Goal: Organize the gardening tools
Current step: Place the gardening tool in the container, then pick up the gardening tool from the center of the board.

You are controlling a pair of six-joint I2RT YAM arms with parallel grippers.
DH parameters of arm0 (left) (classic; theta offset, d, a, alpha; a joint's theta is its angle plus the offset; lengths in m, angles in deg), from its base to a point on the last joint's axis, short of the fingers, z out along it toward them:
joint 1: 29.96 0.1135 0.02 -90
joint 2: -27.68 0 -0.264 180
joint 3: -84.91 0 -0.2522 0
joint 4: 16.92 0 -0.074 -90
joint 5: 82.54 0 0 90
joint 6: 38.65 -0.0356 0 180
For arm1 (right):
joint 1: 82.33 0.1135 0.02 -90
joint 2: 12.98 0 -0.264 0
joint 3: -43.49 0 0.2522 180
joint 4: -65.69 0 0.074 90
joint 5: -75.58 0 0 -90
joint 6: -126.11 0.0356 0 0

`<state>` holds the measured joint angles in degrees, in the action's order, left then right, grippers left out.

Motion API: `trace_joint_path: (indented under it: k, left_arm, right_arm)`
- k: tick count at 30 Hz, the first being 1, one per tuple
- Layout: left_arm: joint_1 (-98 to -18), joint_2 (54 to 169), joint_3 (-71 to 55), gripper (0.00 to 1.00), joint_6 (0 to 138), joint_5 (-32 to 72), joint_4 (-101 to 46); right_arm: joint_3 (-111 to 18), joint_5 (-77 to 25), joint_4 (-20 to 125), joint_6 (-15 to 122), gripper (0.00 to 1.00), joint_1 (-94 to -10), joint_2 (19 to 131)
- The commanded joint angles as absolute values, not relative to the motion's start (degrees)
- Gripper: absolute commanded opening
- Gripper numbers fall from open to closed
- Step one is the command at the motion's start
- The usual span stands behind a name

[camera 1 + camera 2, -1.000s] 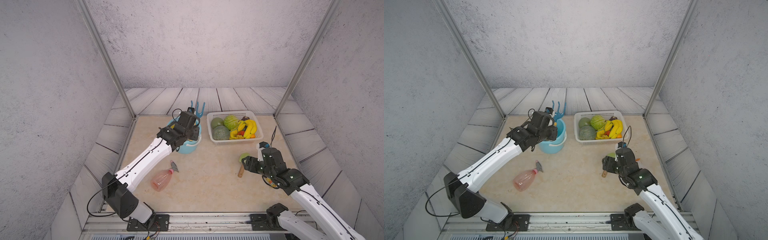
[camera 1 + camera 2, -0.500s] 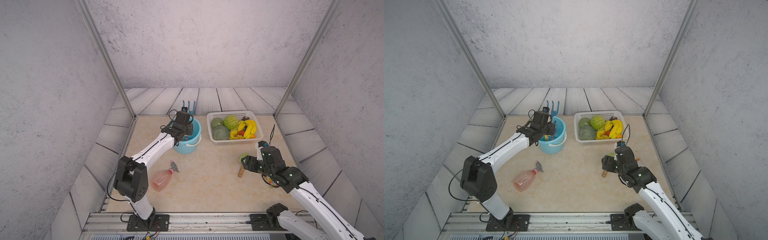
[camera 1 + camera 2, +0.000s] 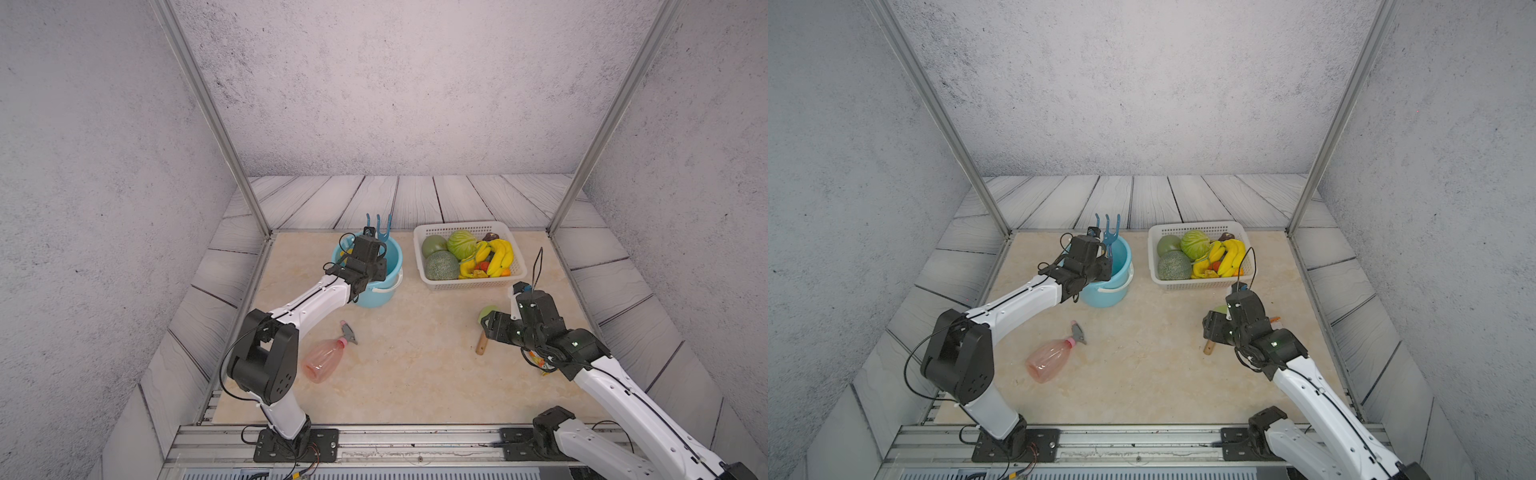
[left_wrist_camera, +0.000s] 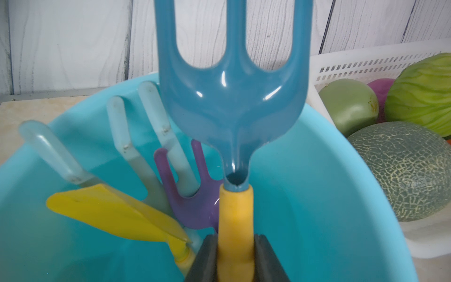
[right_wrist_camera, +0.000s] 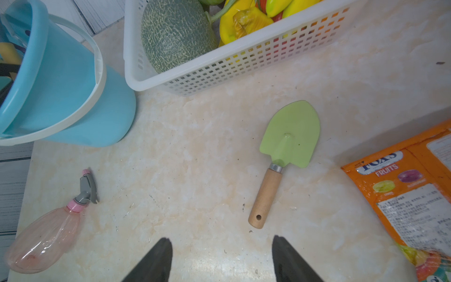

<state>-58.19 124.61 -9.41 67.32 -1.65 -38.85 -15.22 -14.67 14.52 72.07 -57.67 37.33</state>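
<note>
Your left tool is clenched on the blue fork by its yellow handle, prongs up, over the bucket near the tabletop's far edge. Your right tool is released above the green trowel, which lies toward the right edge. The spray bottle lies on its side toward the left edge.

Both top views look down from high above the front edge of the tabletop toward the back wall, showing nearly the same scene. The left wrist view sits close over the bucket, past the left pincer, facing the back edge. The right wrist view looks down at mid-tabletop — both wrist views share bucket and basket.
</note>
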Motion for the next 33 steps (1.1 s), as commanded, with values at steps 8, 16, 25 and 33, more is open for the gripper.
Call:
trace_joint_path:
  k: [8, 16, 25, 33]
  left_arm:
    - [-58.00, 117.94, -8.21, 0.64, 66.34, 0.76, -42.32]
    - [-59.46, 109.51, -5.04, 0.70, 68.18, 4.41, -55.83]
    - [-65.86, 97.01, -16.37, 0.70, 75.76, 3.63, -65.11]
    - [-70.04, 86.95, -29.72, 0.70, 83.08, 1.75, -65.61]
  right_arm:
    - [-17.51, -9.85, 10.20, 74.34, 0.71, -57.90, 40.63]
    - [-18.50, -7.65, 9.12, 76.41, 0.70, -58.58, 48.35]
    - [-20.25, -10.16, 14.05, 78.27, 0.63, -61.45, 61.70]
    - [-23.52, -13.40, 15.77, 78.07, 0.56, -63.33, 73.65]
